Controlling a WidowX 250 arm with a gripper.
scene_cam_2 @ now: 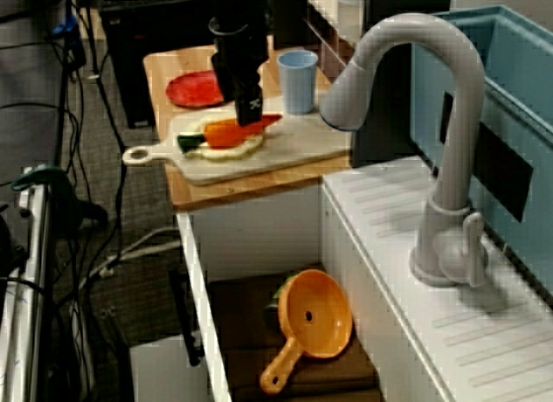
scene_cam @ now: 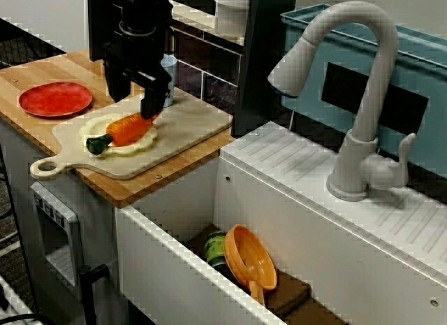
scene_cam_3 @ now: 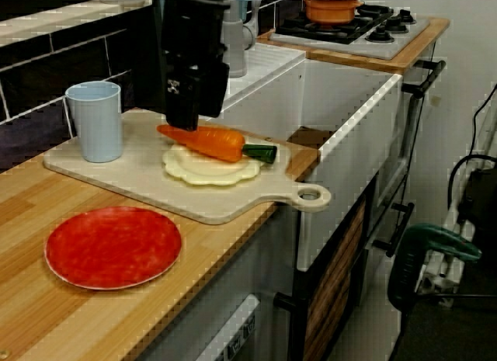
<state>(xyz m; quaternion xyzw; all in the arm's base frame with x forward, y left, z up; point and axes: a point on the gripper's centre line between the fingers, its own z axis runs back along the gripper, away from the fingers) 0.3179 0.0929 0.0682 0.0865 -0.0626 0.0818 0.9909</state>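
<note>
Carrot (scene_cam_3: 210,141) looks like a plastic toy: smooth orange cone w/ a stubby green top. It's lying flat on a cream scalloped dish (scene_cam_3: 206,171) in the middle of a pale cutting board (scene_cam_3: 147,186), which is paddle shaped w/ a round hole in the handle. Board sits on a wood-grain counter (scene_cam_3: 39,314).

Black boxy gripper (scene_cam_3: 186,122) hangs straight down from above, tip right at the carrot's narrow end, prob touching it. The body blocks the fingers in the view from the counter end and the view from the sink side, but it's open, not clamped tbh.

Light blue cup (scene_cam_3: 95,120) stands upright on the board's back corner. Glossy red plate (scene_cam_3: 113,245) is on the counter just beside the board. Orange strainer (scene_cam_2: 315,315) lies down in the sink (scene_cam_2: 259,233).
</note>
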